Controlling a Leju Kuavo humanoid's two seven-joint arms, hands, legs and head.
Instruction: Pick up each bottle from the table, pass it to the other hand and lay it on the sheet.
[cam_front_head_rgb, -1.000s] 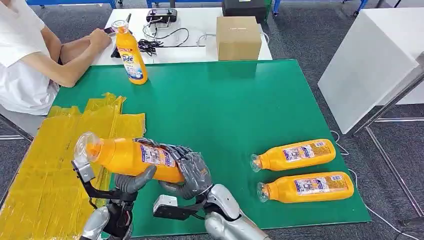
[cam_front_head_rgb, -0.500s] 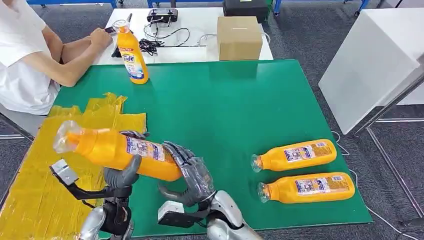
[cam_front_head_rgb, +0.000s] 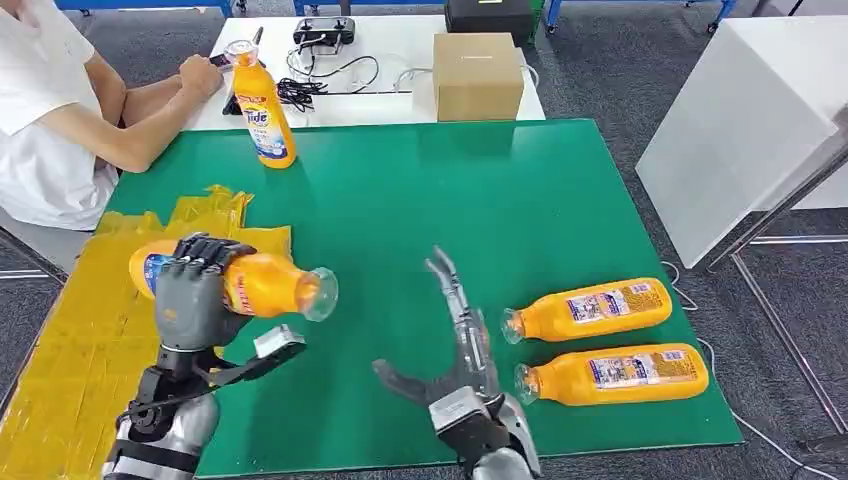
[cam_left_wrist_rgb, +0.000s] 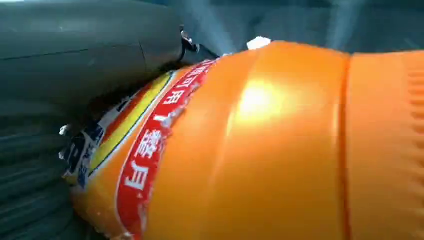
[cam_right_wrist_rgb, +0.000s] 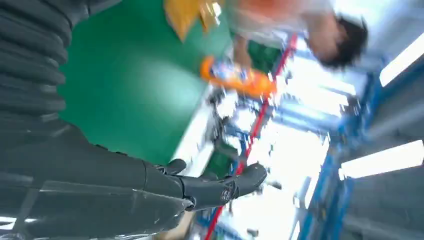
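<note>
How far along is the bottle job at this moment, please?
No bottle lies on the yellow sheet yet. The handover looks done: the left hand holds one bottle above the sheet's edge, and the right hand is open. Two lying bottles and one upright bottle remain.

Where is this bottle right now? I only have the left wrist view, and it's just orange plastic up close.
Observer: The left hand holds the bottle sideways at the yellow sheet's edge, neck towards the green mat.
Operator: Is the right hand on it?
Observer: No, the right hand is open and apart from it.
Operator: Any bottles left?
Observer: Two lying bottles beside the right hand, and a standing bottle near a person.
</note>
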